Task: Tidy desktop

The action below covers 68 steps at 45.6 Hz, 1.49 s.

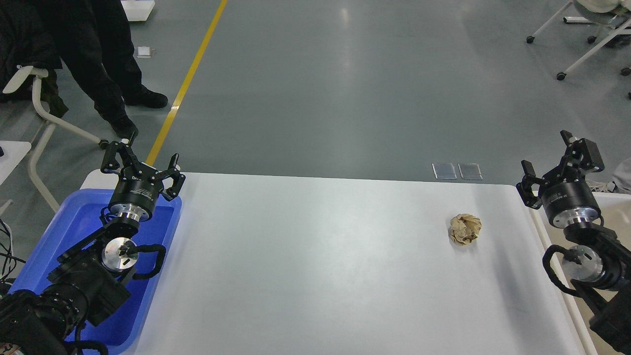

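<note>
We see one desktop (315, 266), a wide white top with rounded corners that fills the lower middle of our view. On it lies a single crumpled ball of brown paper (465, 229), toward the right side and well apart from both of our arms. One blue plastic tray (162, 256) sits against the left edge of the desktop, and one cream-white bin (613, 217) stands at the right edge. Our left gripper (140, 165) hangs above the far end of the tray with its two fingers spread and nothing between them. Our right gripper (547, 162) hovers over the bin's far corner, its two fingers likewise spread apart and empty. Two small clear plates (457, 171) lie side by side on the grey floor beyond the desktop.
</note>
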Each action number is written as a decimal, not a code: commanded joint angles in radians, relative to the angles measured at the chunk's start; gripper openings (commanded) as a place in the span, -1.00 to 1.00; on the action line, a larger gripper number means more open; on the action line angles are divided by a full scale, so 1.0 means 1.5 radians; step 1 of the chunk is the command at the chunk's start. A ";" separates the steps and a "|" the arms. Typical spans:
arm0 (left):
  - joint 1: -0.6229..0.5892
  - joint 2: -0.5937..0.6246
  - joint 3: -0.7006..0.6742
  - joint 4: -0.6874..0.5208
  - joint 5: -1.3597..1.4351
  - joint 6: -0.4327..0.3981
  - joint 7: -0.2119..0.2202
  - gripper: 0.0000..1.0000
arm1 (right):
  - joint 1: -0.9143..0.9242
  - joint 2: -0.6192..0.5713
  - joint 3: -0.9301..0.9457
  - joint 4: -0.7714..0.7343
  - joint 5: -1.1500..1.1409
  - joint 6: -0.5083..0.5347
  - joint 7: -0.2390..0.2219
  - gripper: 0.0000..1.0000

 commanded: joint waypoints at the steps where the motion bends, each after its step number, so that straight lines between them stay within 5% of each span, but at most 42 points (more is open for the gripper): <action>1: 0.000 0.000 0.000 0.000 0.000 0.000 0.000 1.00 | -0.002 -0.006 0.004 -0.001 0.000 -0.001 0.000 0.99; 61: 0.000 0.000 0.000 0.000 0.000 0.000 0.000 1.00 | 0.007 -0.029 -0.005 -0.001 -0.011 -0.005 -0.002 0.99; 68: 0.000 0.000 0.000 0.000 0.000 0.000 0.000 1.00 | 0.036 -0.067 -0.077 -0.030 -0.013 -0.009 -0.004 0.99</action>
